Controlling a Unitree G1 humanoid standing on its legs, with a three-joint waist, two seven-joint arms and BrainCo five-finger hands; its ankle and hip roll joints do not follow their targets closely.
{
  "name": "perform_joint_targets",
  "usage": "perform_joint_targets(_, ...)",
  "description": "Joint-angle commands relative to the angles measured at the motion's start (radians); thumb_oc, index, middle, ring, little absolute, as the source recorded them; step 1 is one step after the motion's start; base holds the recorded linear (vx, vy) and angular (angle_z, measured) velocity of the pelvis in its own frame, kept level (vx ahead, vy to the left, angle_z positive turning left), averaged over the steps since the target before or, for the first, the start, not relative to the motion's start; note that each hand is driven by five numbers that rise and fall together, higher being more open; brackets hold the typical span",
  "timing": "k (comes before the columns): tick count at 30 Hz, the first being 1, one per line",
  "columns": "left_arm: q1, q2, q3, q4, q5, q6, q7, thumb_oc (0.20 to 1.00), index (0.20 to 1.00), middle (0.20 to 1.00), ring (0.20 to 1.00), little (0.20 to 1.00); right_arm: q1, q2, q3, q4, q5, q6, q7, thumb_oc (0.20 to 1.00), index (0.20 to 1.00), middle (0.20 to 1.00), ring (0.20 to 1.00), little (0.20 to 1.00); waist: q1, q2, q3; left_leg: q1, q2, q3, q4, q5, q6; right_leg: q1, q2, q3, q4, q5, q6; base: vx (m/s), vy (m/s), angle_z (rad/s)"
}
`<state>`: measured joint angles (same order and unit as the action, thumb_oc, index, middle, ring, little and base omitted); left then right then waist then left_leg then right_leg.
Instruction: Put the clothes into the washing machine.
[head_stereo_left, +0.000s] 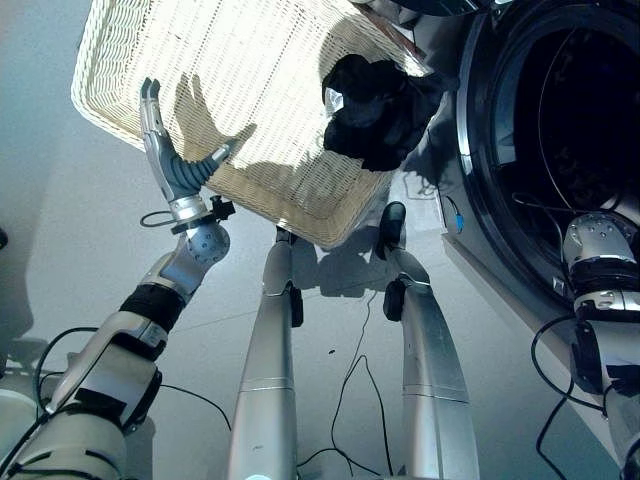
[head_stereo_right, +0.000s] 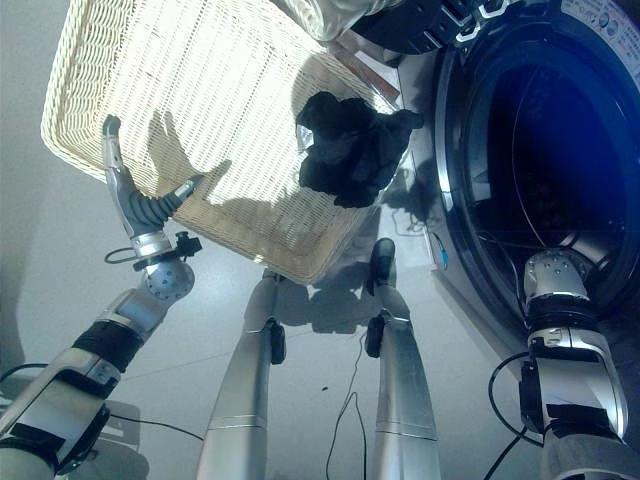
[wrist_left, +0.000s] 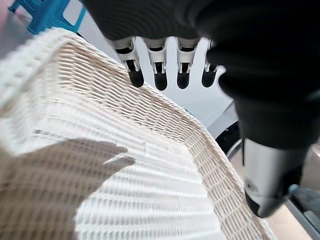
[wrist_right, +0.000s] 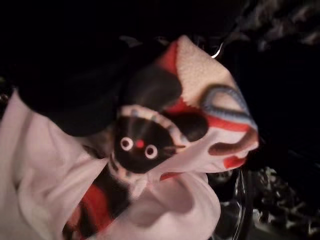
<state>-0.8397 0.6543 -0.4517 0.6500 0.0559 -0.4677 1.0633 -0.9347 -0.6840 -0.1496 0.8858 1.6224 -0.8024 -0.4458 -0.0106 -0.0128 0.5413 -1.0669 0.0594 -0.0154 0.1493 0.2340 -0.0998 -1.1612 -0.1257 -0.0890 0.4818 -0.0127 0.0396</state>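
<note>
Left hand (head_stereo_left: 172, 160) is up at the near rim of the pale woven wicker laundry basket (head_stereo_left: 150, 60), fingers straight and spread, thumb out to the side, not holding anything as far as I can see. In its wrist view the dark fingertips (wrist_left: 160, 80) hang just past the basket's weave.

Right arm reaches into the dark round opening of the front-loading washing machine (head_stereo_left: 560, 130), and I honestly can't tell what that hand is doing, since the hand itself is out of sight inside the drum. Its wrist view looks at a white garment with a red-and-black cartoon print (wrist_right: 165, 150) against the dark drum, so my guess is that piece is being dropped off in there right now.

One crumpled black piece of clothing (head_stereo_left: 375, 110) sits in the basket's corner nearest the machine.

So I'd call this mid-task: one item going in, one left. Next move probably means pulling the right arm out of the drum, reaching over to the black bundle, closing on it properly and carrying it through the door.
</note>
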Motion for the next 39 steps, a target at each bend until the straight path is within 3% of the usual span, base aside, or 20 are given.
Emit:
perform_joint_targets(1, -0.021, 0.003, 0.022, 0.021, 0.035, -0.03, -0.005, 1.0, 1.0, 1.0, 1.0, 1.0, 0.089, -0.315, -0.045, 0.056, -0.077, 0.042, -0.041, 1.0, 1.0, 1.0, 1.0, 1.0, -0.042, -0.038, -0.021, -0.007, -0.034, -0.003, 0.155, -0.176, -0.019, 0.089, 0.045, -0.029, -0.191, 0.151, 0.113, 0.0, -0.027, 0.04)
perform_joint_targets(2, -0.032, 0.004, 0.015, 0.021, 0.041, -0.026, -0.006, 1.0, 1.0, 1.0, 1.0, 1.0, 0.079, -0.317, -0.034, 0.067, -0.08, 0.053, -0.053, 1.0, 1.0, 1.0, 1.0, 1.0, -0.041, -0.038, -0.021, -0.017, -0.038, -0.004, 0.152, -0.166, -0.018, 0.079, 0.043, -0.029, -0.196, 0.163, 0.111, 0.03, -0.04, 0.03)
perform_joint_targets(5, -0.061, 0.004, -0.022, 0.019, 0.089, -0.02, -0.022, 1.0, 1.0, 1.0, 1.0, 1.0, 0.031, -0.325, 0.044, 0.142, -0.175, 0.194, -0.154, 1.0, 1.0, 1.0, 1.0, 1.0, -0.03, -0.033, -0.021, -0.005, -0.044, -0.01, 0.151, -0.178, -0.015, 0.091, 0.04, -0.035, -0.198, 0.153, 0.112, 0.02, -0.039, 0.02)
perform_joint_targets(6, -0.085, 0.009, -0.052, 0.021, 0.123, -0.024, -0.065, 1.0, 1.0, 1.0, 1.0, 1.0, 0.007, -0.328, 0.09, 0.185, -0.239, 0.312, -0.208, 1.0, 1.0, 1.0, 1.0, 1.0, -0.027, -0.032, -0.021, -0.003, -0.044, -0.008, 0.153, -0.177, -0.015, 0.094, 0.037, -0.041, -0.197, 0.155, 0.112, 0.0, 0.0, 0.0)
perform_joint_targets(8, -0.097, 0.015, -0.073, 0.02, 0.148, -0.019, -0.088, 1.0, 1.0, 1.0, 1.0, 1.0, -0.006, -0.33, 0.12, 0.198, -0.275, 0.363, -0.228, 1.0, 1.0, 1.0, 1.0, 1.0, -0.027, -0.031, -0.021, -0.002, -0.046, -0.008, 0.154, -0.177, -0.014, 0.095, 0.036, -0.042, -0.199, 0.156, 0.112, 0.0, -0.005, 0.02)
perform_joint_targets(10, -0.137, 0.038, -0.162, 0.014, 0.241, 0.009, -0.141, 1.0, 1.0, 1.0, 1.0, 1.0, -0.047, -0.342, 0.21, 0.257, -0.342, 0.546, -0.243, 1.0, 1.0, 1.0, 1.0, 1.0, -0.026, -0.029, -0.021, 0.0, -0.044, -0.004, 0.151, -0.173, -0.013, 0.098, 0.033, -0.046, -0.203, 0.163, 0.113, 0.0, -0.007, 0.02)
perform_joint_targets(13, -0.197, 0.052, -0.264, 0.002, 0.278, 0.054, -0.179, 1.0, 1.0, 1.0, 1.0, 1.0, -0.106, -0.348, 0.295, 0.299, -0.399, 0.649, -0.242, 1.0, 1.0, 1.0, 1.0, 1.0, -0.025, -0.025, -0.021, -0.002, -0.046, -0.003, 0.153, -0.175, -0.008, 0.092, 0.035, -0.046, -0.203, 0.167, 0.112, 0.0, 0.0, 0.0)
perform_joint_targets(16, -0.307, 0.051, -0.389, 0.035, 0.277, 0.096, -0.262, 1.0, 1.0, 1.0, 1.0, 1.0, -0.177, -0.33, 0.389, 0.35, -0.554, 0.767, -0.24, 1.0, 1.0, 1.0, 1.0, 1.0, -0.031, -0.018, -0.021, -0.006, -0.044, 0.004, 0.155, -0.176, -0.003, 0.084, 0.035, -0.041, -0.198, 0.168, 0.115, 0.0, 0.0, 0.0)
perform_joint_targets(18, -0.383, 0.038, -0.453, 0.049, 0.255, 0.144, -0.285, 1.0, 1.0, 1.0, 1.0, 1.0, -0.211, -0.305, 0.438, 0.361, -0.669, 0.797, -0.221, 1.0, 1.0, 1.0, 1.0, 1.0, -0.038, -0.014, -0.021, -0.011, -0.042, 0.009, 0.154, -0.176, -0.002, 0.075, 0.036, -0.036, -0.197, 0.171, 0.118, 0.0, 0.0, 0.0)
perform_joint_targets(22, -0.438, 0.006, -0.44, 0.087, 0.114, 0.142, -0.269, 1.0, 1.0, 1.0, 1.0, 1.0, -0.222, -0.24, 0.479, 0.331, -0.813, 0.782, -0.214, 1.0, 1.0, 1.0, 1.0, 1.0, -0.049, -0.01, -0.021, -0.014, -0.037, 0.022, 0.149, -0.176, -0.001, 0.064, 0.041, -0.026, -0.192, 0.167, 0.121, 0.0, 0.037, 0.0)
perform_joint_targets(24, -0.435, -0.028, -0.373, 0.122, 0.017, 0.098, -0.242, 1.0, 1.0, 1.0, 1.0, 1.0, -0.199, -0.18, 0.482, 0.292, -0.927, 0.739, -0.236, 1.0, 1.0, 1.0, 1.0, 1.0, -0.054, -0.005, -0.021, -0.019, -0.036, 0.03, 0.149, -0.178, -0.003, 0.053, 0.045, -0.019, -0.187, 0.16, 0.12, 0.0, 0.03, -0.04)
perform_joint_targets(29, -0.363, -0.087, -0.196, 0.158, -0.057, 0.03, -0.214, 1.0, 1.0, 1.0, 1.0, 1.0, -0.133, -0.071, 0.458, 0.185, -1.053, 0.672, -0.332, 1.0, 1.0, 1.0, 1.0, 1.0, -0.052, 0.005, -0.021, -0.028, -0.039, 0.033, 0.15, -0.181, -0.01, 0.041, 0.047, -0.014, -0.175, 0.14, 0.117, 0.0, 0.017, -0.06)
perform_joint_targets(36, -0.291, -0.122, -0.071, 0.153, -0.107, -0.007, -0.178, 1.0, 1.0, 1.0, 1.0, 1.0, -0.082, -0.01, 0.484, 0.032, -1.275, 0.664, -0.448, 1.0, 1.0, 1.0, 1.0, 1.0, -0.052, 0.017, -0.021, -0.038, -0.043, 0.036, 0.141, -0.177, -0.014, 0.024, 0.05, -0.008, -0.162, 0.118, 0.111, -0.01, 0.033, -0.01)
perform_joint_targets(39, -0.277, -0.128, -0.026, 0.15, -0.137, -0.009, -0.16, 1.0, 1.0, 1.0, 1.0, 1.0, -0.078, 0.007, 0.541, -0.113, -1.456, 0.696, -0.506, 1.0, 1.0, 1.0, 1.0, 1.0, -0.055, 0.021, -0.021, -0.044, -0.043, 0.039, 0.137, -0.173, -0.017, 0.016, 0.052, -0.005, -0.155, 0.107, 0.108, -0.02, 0.045, -0.03)
